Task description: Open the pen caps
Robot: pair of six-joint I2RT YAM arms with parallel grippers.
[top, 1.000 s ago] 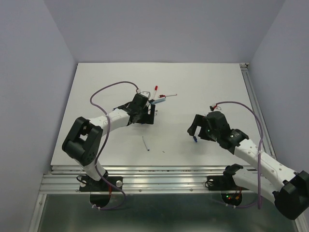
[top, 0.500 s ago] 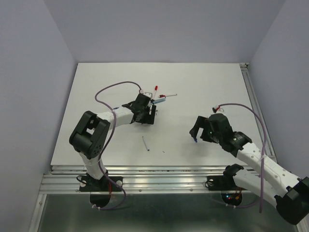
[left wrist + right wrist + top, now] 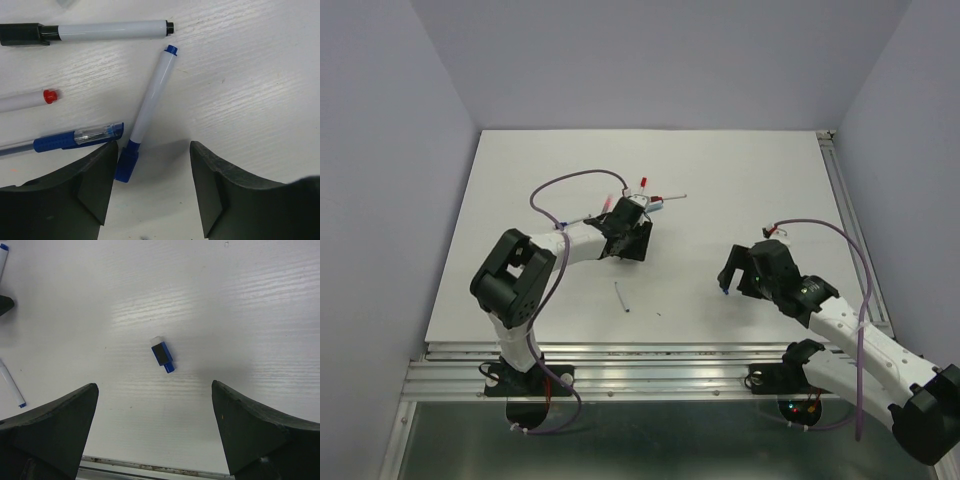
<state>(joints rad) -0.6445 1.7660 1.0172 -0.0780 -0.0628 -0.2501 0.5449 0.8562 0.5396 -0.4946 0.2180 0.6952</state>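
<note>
Straddling a blue cap (image 3: 126,162), left tool (image 3: 152,150) gapes; right tool (image 3: 154,386) gapes; bodies cropped.

A robotics lab cell: white table (image 3: 720,180) between plain grey walls (image 3: 650,60), aluminium rails (image 3: 650,365) along the near edge.

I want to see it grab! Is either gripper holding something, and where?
Nothing is held: the left gripper is open over the blue marker, the right gripper open over a loose cap.
</note>
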